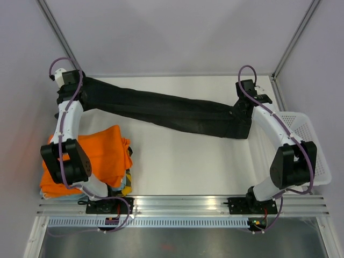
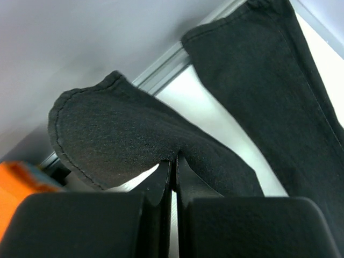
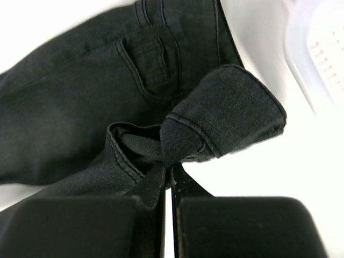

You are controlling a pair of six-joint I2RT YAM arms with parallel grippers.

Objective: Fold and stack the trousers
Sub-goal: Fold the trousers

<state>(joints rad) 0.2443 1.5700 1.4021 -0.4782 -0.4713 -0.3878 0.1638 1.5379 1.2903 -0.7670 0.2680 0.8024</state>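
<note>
Left claw [image 2: 173, 167] — pressed together on a hem fold of the black, long-legged fabric trousers [image 1: 166, 110], at the far left corner of the white tabletop [image 1: 188, 161]. Right claw [image 3: 170, 174] — pinching a bunched fold of the waistband at the far right. Between the claws the trousers span the tabletop. A folded bright orange garment [image 1: 105, 153] lies near left, apart from the trousers. A white perforated plastic basket [image 1: 303, 134] sits at the right edge.
</note>
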